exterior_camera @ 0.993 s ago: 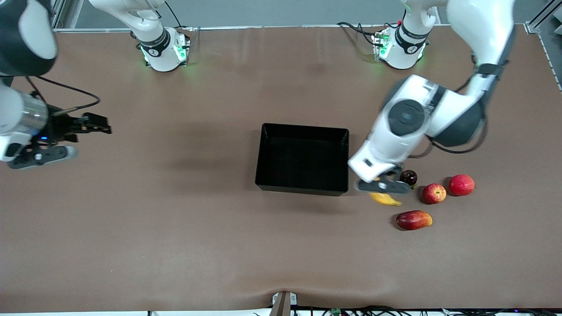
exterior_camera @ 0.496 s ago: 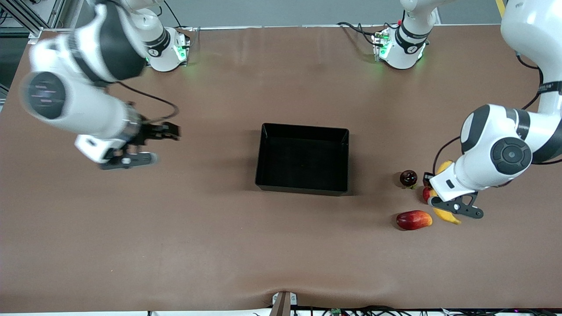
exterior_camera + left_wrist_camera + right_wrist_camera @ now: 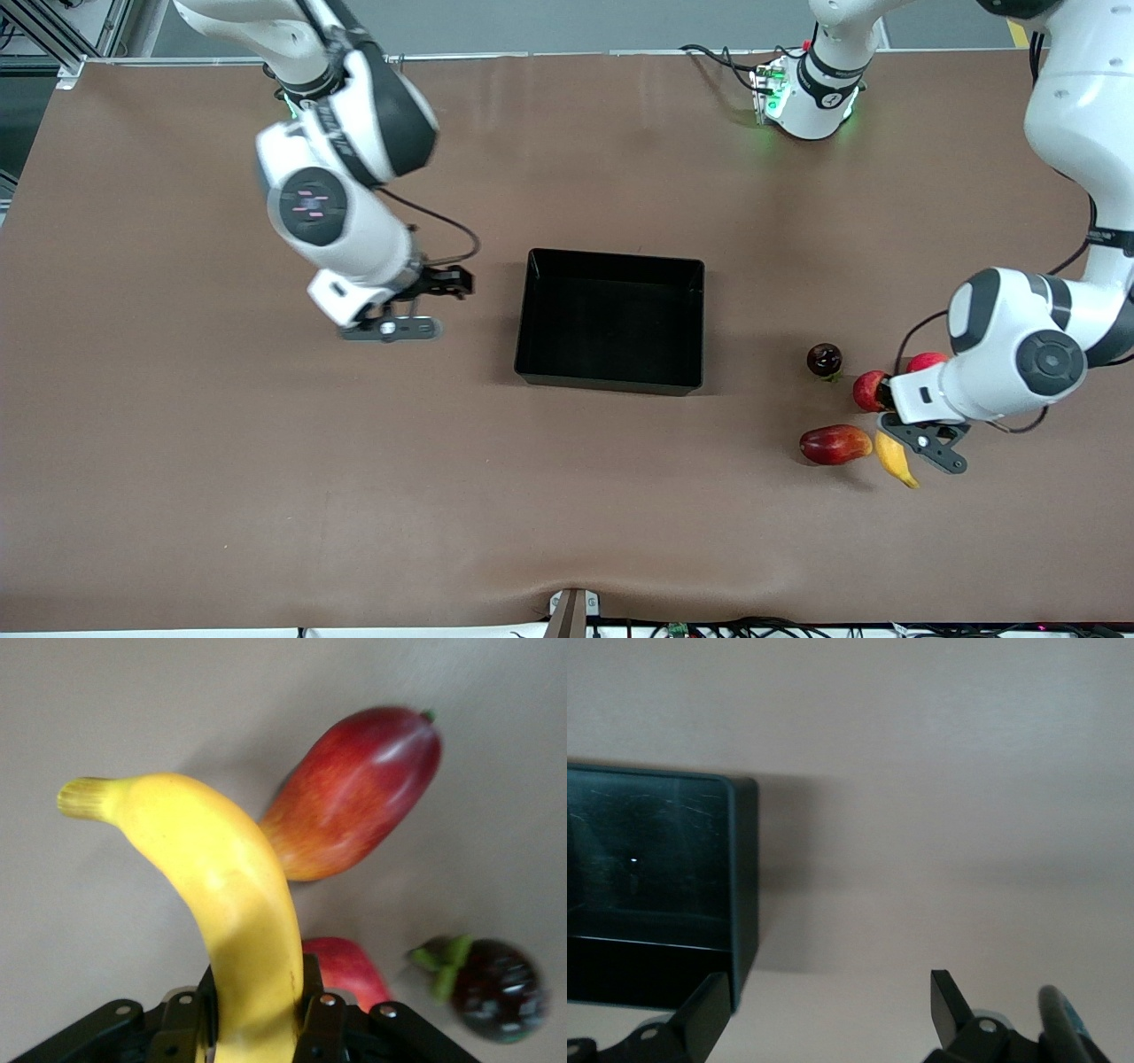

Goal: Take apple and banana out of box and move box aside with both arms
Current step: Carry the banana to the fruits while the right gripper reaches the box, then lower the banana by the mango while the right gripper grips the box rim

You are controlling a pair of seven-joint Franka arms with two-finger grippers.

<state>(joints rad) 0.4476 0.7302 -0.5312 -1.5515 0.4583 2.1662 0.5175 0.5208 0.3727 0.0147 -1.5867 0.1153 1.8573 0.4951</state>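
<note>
The banana (image 3: pixel 235 904) is clamped in the left gripper (image 3: pixel 912 443) beside the mango (image 3: pixel 834 444). The right gripper (image 3: pixel 403 310), spread wide, is held beside the box (image 3: pixel 610 321). The cherry-like fruit's (image 3: pixel 487 988) green stem is shown in the left wrist view and the front view.

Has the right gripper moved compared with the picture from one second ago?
Yes. The right gripper has travelled from the right arm's end of the table toward the black box; it now hangs over bare table close beside the box, jaws open.
</note>
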